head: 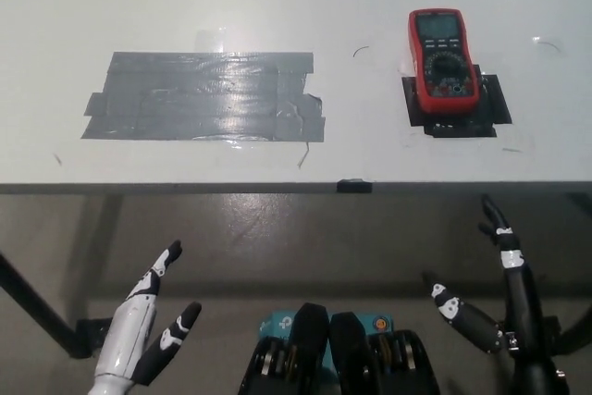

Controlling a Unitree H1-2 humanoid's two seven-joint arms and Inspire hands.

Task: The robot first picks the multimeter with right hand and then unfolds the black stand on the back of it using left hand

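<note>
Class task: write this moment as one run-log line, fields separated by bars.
phase: before pick | multimeter: face up on table, untouched | right hand: open, below table edge | left hand: open, low at left

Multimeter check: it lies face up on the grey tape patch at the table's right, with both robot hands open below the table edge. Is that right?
Not quite. The head view shows the multimeter face up on the black tape patch at the table's right; the grey tape patch is bare, further left. The left hand and right hand are indeed open below the table edge.
</note>
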